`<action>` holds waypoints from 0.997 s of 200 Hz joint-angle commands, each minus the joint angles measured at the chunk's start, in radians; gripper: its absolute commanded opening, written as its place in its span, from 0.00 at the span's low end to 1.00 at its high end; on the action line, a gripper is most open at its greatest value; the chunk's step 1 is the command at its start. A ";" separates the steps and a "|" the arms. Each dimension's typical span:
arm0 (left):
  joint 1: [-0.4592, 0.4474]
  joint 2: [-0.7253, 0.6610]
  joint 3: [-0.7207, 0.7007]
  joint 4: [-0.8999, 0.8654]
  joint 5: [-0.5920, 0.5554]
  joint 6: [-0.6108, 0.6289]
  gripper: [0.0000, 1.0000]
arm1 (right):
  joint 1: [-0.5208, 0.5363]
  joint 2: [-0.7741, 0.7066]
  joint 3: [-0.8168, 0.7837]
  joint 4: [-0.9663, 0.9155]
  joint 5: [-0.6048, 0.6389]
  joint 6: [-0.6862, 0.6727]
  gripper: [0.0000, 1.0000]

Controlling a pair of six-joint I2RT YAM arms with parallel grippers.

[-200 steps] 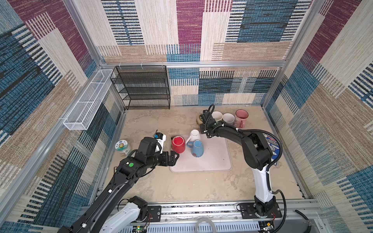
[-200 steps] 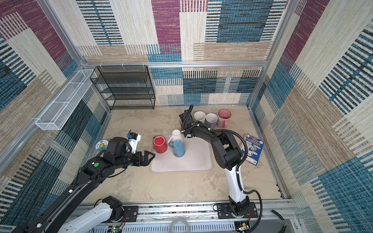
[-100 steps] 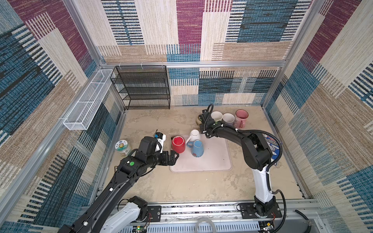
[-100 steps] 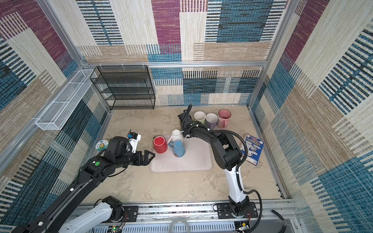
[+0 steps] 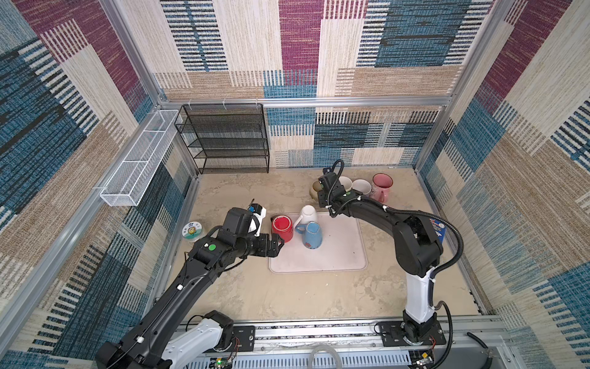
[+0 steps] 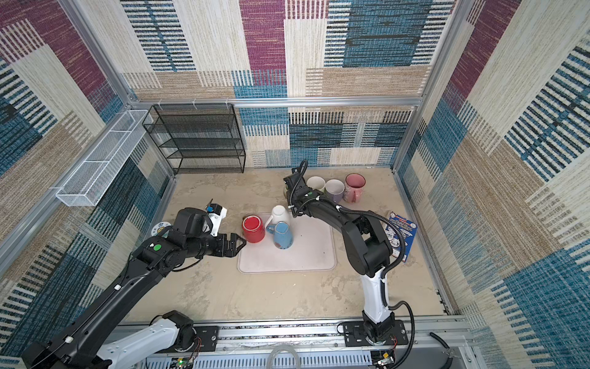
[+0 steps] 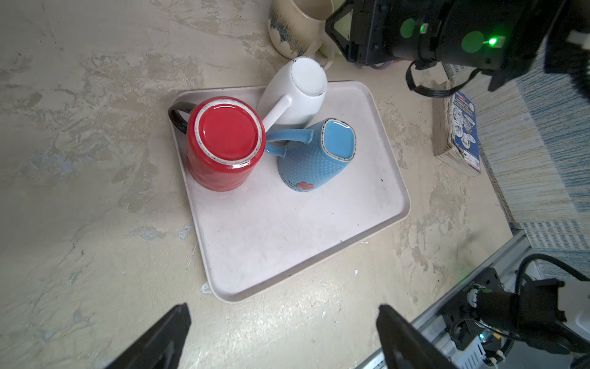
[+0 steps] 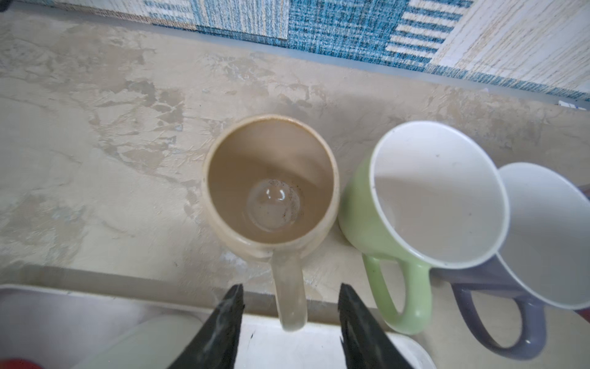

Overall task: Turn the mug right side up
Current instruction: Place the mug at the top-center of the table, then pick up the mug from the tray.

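Parted since a second ago, the right gripper (image 8: 290,287) straddles the handle of the beige mug (image 8: 271,191) without gripping it, leaving the mug upright beyond the tray's (image 7: 287,239) far edge, while the wide-open left gripper (image 7: 284,308) faces the tray's inverted red mug (image 7: 226,137).

The left pincer (image 7: 283,308) hangs above the tabletop (image 7: 79,166) with its two black fingers (image 7: 166,335) spread wide and nothing between them. Just ahead of it lies a pale tray (image 7: 287,236), bare at the end nearest the pincer. At the far end three mugs stand bottom up, crowded together: a red mug (image 7: 226,140) with a dark handle, a white mug (image 7: 300,92) behind it, and a flower-painted blue mug (image 7: 319,156). Farther still, off the tray, a cream mug (image 7: 293,28) stands beside the right arm (image 7: 447,32).
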 commanded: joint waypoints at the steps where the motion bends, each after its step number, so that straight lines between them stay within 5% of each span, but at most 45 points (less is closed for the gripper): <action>1: 0.001 0.038 0.044 -0.064 -0.032 0.063 0.94 | 0.002 -0.072 -0.055 0.053 -0.054 -0.010 0.53; 56: 0.003 0.183 0.139 -0.092 -0.070 0.097 0.78 | 0.002 -0.341 -0.320 0.158 -0.219 0.024 0.57; 199: 0.002 0.511 0.355 -0.162 -0.146 0.224 0.67 | 0.002 -0.845 -0.890 0.453 -0.475 0.179 0.65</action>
